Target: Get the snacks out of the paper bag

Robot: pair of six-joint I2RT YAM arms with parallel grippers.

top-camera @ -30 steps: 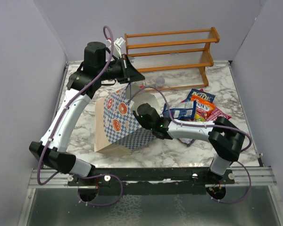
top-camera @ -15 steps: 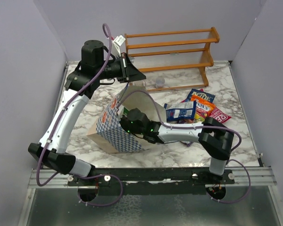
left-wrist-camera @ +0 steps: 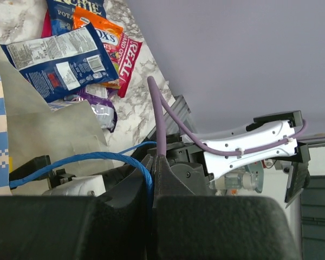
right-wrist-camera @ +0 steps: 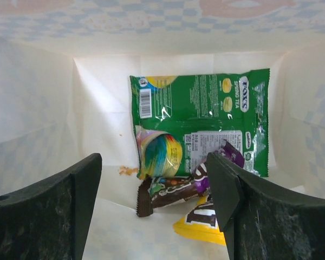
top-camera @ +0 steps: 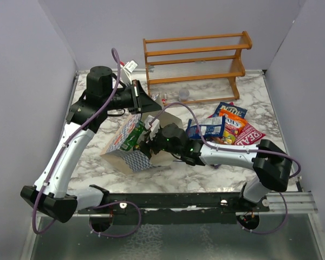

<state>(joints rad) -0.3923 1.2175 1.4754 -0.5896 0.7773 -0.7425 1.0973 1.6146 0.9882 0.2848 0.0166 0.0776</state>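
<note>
Near the middle of the marble table [top-camera: 271, 97], the paper bag [top-camera: 131, 160] lies tilted on its side, with its mouth toward the right arm. That arm stretches low across the table. The right gripper [right-wrist-camera: 151, 162] is inside the mouth with its black fingers spread wide, gripping nothing. Beyond them lie crinkled foil snacks: a flat green packet [right-wrist-camera: 206, 116], a brown one [right-wrist-camera: 168, 192] and a yellow one [right-wrist-camera: 203, 219]. The left arm bends over from above, and the left gripper [left-wrist-camera: 153, 216] is pinched tight on the thin blue cord handle [left-wrist-camera: 97, 160]. A glossy dark blue packet [top-camera: 206, 129] and a red packet [top-camera: 249, 132] rest on the table at the right.
</note>
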